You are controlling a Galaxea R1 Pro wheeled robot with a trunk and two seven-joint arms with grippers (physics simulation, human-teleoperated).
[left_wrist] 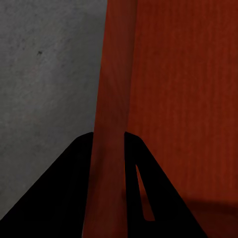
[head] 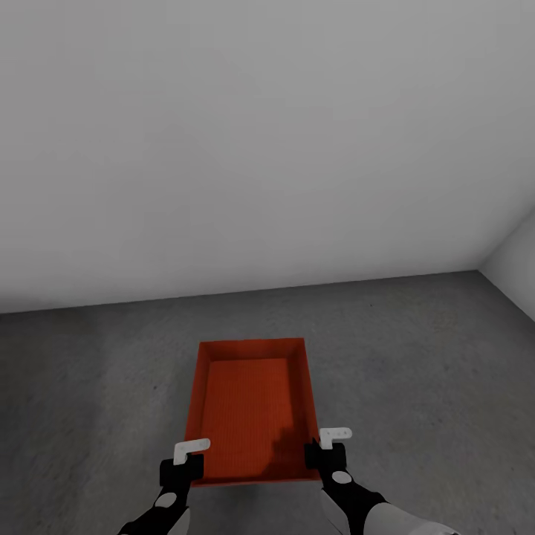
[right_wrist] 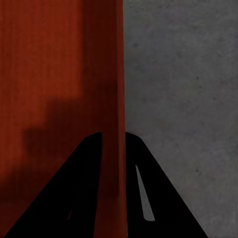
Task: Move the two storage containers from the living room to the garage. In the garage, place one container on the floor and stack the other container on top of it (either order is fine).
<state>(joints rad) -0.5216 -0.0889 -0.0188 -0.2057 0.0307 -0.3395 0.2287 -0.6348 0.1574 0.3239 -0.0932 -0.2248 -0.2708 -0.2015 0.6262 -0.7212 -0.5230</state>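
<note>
Head view: my left gripper (head: 187, 462) and right gripper (head: 325, 449) each pinch a wall of the storage container (head: 249, 405); its underside stays hidden above the floor (head: 89, 386).

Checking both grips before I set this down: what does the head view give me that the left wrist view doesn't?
Head view alone: the whole storage container, the pale wall, and the right gripper at the container's right side. Left wrist view alone: the left gripper up close, a finger on each side of the container's wall. Both share the grey floor and the container's orange-red inside.
</note>
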